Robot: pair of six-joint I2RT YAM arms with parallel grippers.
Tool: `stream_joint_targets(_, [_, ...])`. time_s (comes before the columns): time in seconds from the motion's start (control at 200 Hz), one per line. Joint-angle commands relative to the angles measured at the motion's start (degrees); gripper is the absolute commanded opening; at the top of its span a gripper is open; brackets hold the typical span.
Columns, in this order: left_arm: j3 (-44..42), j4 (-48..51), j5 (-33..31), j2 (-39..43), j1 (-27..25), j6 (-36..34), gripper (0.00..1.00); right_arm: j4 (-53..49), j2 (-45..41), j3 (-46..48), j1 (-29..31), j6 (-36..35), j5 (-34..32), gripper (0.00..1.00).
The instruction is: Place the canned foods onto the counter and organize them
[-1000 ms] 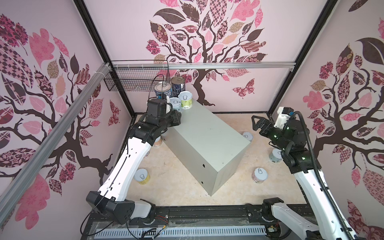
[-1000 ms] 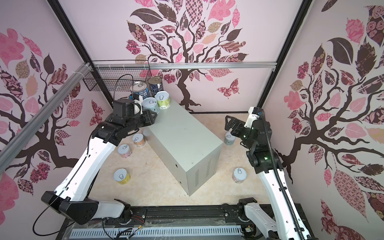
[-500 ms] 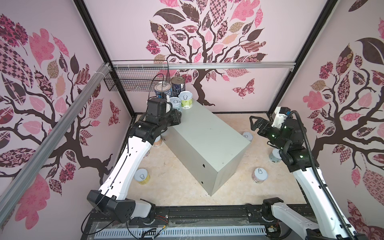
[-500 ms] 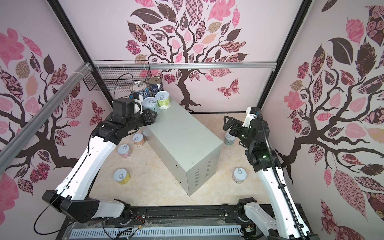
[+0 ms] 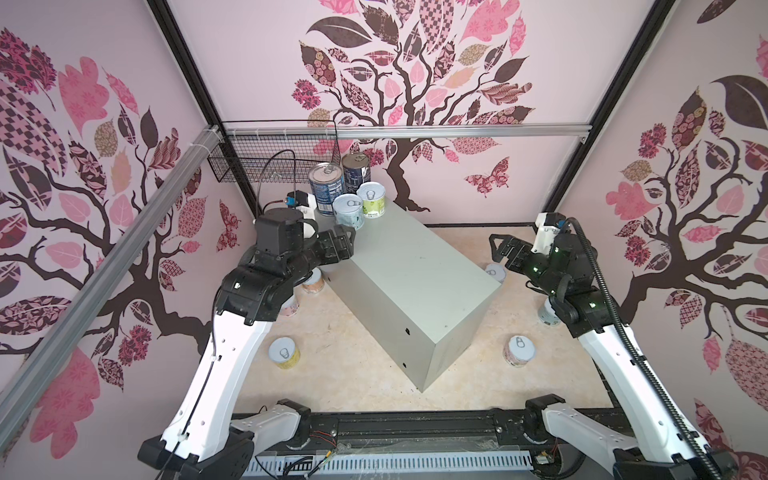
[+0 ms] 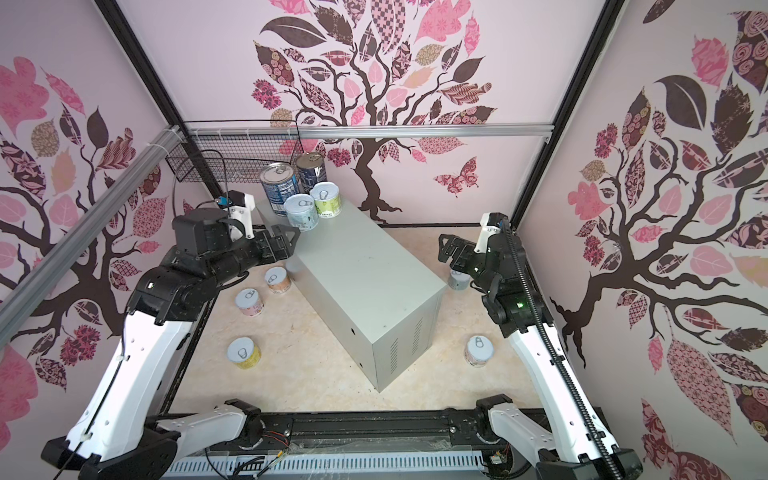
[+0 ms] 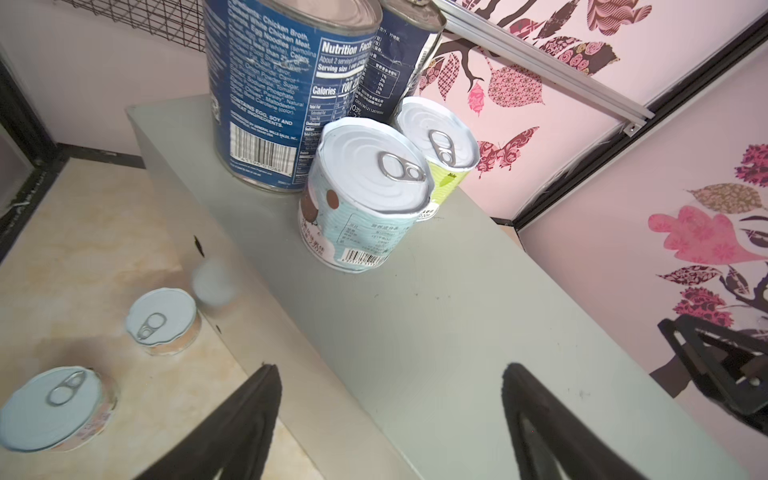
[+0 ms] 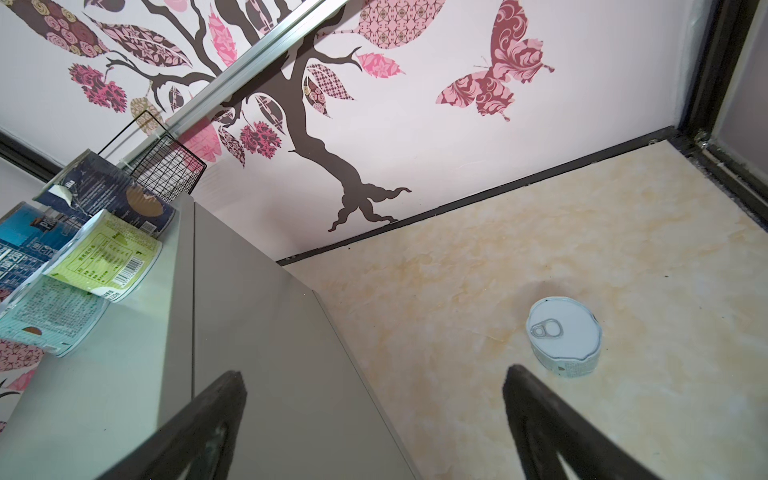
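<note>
Bright, even, diffuse light; shadows are faint. Both top views stretch toward 3 and 9 o'clock. The left wrist view shows one blurred smudge [image 7: 214, 286].

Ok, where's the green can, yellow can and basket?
Green can [image 5: 371, 193]: in a top view, its lid.
Yellow can [image 5: 284, 353]: in a top view, its lid.
Wire basket [image 5: 237, 163]: in a top view, front mesh.

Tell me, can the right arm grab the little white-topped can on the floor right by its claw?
Probably yes. The right gripper is open and hangs high above that can, which stands alone on bare floor. Nothing lies between them, though the counter stands close beside it, so the drop needs care.
</note>
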State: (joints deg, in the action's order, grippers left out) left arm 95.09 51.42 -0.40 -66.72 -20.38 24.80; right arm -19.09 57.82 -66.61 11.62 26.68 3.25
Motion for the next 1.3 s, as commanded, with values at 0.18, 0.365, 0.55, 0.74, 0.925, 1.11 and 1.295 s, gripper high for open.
stream_joint_targets(0.18, [-6.4, 4.8, -7.3, 8.7, 0.7, 1.2, 0.97, -3.2, -1.6, -1.7, 0.3, 0.2, -3.7, 1.00])
stream_joint_targets(0.365, [-12.8, 7.3, -11.7, 12.2, 0.9, 3.8, 0.98, -5.6, -4.2, 1.0, 0.4, 0.3, -7.8, 1.00])
stream_joint_targets(0.55, [-20.2, 7.9, -14.9, 16.2, 1.0, 7.0, 0.98, -7.4, -6.4, 4.7, -0.8, 0.7, -11.7, 1.00])
stream_joint_targets(0.74, [-27.0, 8.2, -16.1, 19.7, 1.3, 10.5, 0.98, -5.7, -8.0, 10.7, -3.9, 2.6, -10.2, 1.00])
stream_joint_targets(0.925, [-33.9, 6.6, -14.4, 21.4, 1.4, 14.7, 0.98, -3.5, -6.6, 14.5, -4.6, 3.8, -10.1, 1.00])
stream_joint_targets(1.11, [-40.7, 4.0, -12.4, 21.6, 1.4, 17.9, 0.98, -0.6, -3.3, 17.0, -4.6, 4.4, -10.2, 1.00])
stream_joint_targets(1.295, [-45.8, 1.3, -12.2, 21.1, 1.4, 20.0, 0.98, 2.3, 1.6, 18.0, -4.8, 4.3, -11.5, 1.00])
